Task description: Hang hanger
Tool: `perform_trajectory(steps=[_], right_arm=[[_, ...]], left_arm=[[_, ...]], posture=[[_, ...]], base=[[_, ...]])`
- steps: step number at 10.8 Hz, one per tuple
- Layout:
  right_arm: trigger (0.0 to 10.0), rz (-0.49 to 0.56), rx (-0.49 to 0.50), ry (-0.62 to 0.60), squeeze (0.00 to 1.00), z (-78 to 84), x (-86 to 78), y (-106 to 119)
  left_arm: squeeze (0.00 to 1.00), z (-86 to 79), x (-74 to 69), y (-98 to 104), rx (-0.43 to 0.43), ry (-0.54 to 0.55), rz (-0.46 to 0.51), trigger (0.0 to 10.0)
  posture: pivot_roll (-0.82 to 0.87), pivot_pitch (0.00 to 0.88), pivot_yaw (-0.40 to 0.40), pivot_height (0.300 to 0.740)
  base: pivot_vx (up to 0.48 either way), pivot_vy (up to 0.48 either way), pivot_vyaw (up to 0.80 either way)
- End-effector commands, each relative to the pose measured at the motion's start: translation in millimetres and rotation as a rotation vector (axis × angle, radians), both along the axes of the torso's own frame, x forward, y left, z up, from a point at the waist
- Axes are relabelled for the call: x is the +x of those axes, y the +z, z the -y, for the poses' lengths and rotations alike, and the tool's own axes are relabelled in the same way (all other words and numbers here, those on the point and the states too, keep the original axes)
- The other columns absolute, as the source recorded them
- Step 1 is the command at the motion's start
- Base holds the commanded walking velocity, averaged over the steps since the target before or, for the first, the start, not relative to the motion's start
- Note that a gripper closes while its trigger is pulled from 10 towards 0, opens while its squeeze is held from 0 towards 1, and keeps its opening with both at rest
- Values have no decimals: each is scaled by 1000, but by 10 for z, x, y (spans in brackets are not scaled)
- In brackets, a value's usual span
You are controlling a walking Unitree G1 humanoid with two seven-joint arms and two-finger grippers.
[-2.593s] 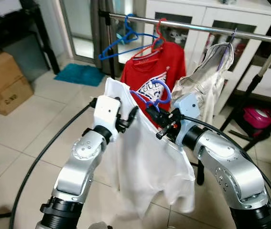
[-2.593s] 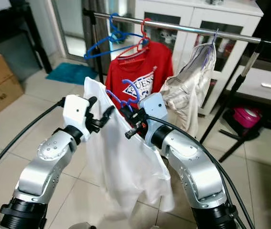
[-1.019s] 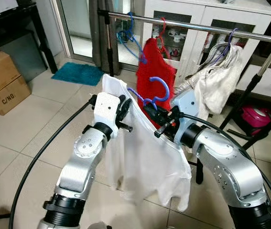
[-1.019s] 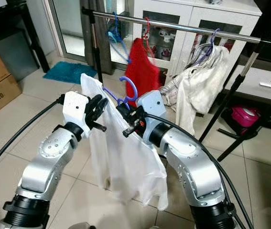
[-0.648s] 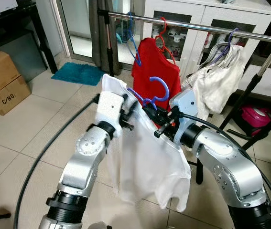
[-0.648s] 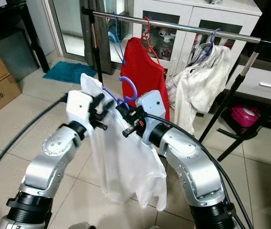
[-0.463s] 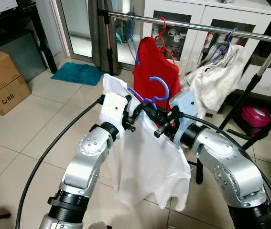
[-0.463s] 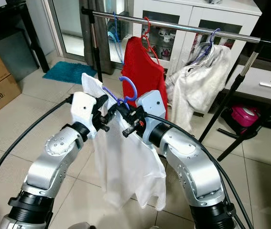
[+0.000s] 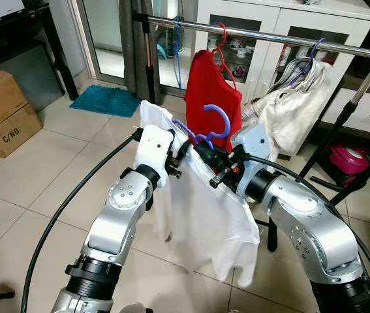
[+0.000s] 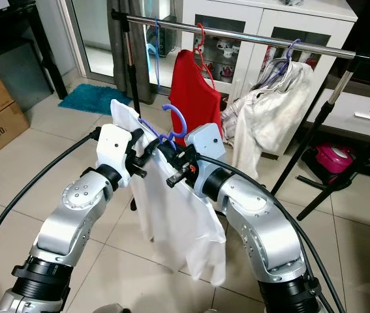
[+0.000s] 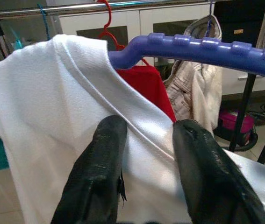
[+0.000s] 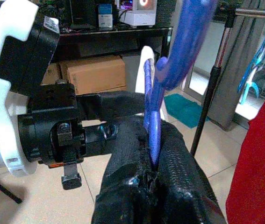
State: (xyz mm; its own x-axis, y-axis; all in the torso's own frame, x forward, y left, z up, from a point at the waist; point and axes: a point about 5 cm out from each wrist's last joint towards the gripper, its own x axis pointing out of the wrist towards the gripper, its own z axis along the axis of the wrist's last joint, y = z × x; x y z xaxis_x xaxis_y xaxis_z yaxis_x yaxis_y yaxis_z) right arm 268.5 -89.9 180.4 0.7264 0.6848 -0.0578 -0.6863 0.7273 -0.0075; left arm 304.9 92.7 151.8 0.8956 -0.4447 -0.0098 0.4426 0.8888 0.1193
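A blue plastic hanger (image 9: pixel 218 121) carries a white shirt (image 9: pixel 204 215) in front of my chest. My right gripper (image 12: pixel 152 173) is shut on the hanger's stem just below the hook. My left gripper (image 11: pixel 148 135) is at the shirt's collar next to the right one, fingers (image 11: pixel 108 158) apart against the white cloth under the hanger's arm (image 11: pixel 202 49). In the eye views the two grippers (image 9: pixel 194 155) nearly meet. The steel rail (image 9: pixel 263 34) runs across above and beyond them.
On the rail hang a red shirt (image 9: pixel 214 91) on a red hanger, a cream garment (image 9: pixel 292 111) and a bare blue hanger (image 9: pixel 179 36). The rack's black legs (image 9: pixel 341 120) stand on the right. Cardboard boxes (image 9: pixel 2 111) and a teal mat (image 9: pixel 114 101) lie left.
My left gripper has barely moved at the shirt's collar beside the right gripper. The white shirt's hem has swung, and the red shirt has turned on the rail.
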Motion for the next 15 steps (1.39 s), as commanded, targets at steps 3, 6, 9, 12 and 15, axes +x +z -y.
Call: perform_trajectory(steps=[3,6,9,12,15], right_arm=[[0,66,18,11,0,-31,1,125],[0,65,20,11,0,-32,2,124],[0,63,6,1,0,-17,17,113],[0,-27,-158,-8,0,128,14,-178],[0,-25,-202,49,0,247,-45,-206]], left_arm=[[0,13,3,-17,6,1,-5,0],[0,-29,19,-44,-10,21,-33,0],[0,-72,4,27,-64,18,-7,0],[0,-208,-178,398,-110,-10,137,0],[0,-755,-47,659,25,297,200,0]], posture=[[-76,0,5,740],[-77,0,7,740],[-75,0,9,740],[-64,0,14,740],[-62,0,27,740]], base=[[0,0,0],[0,0,0],[0,0,0],[0,0,0],[0,0,0]])
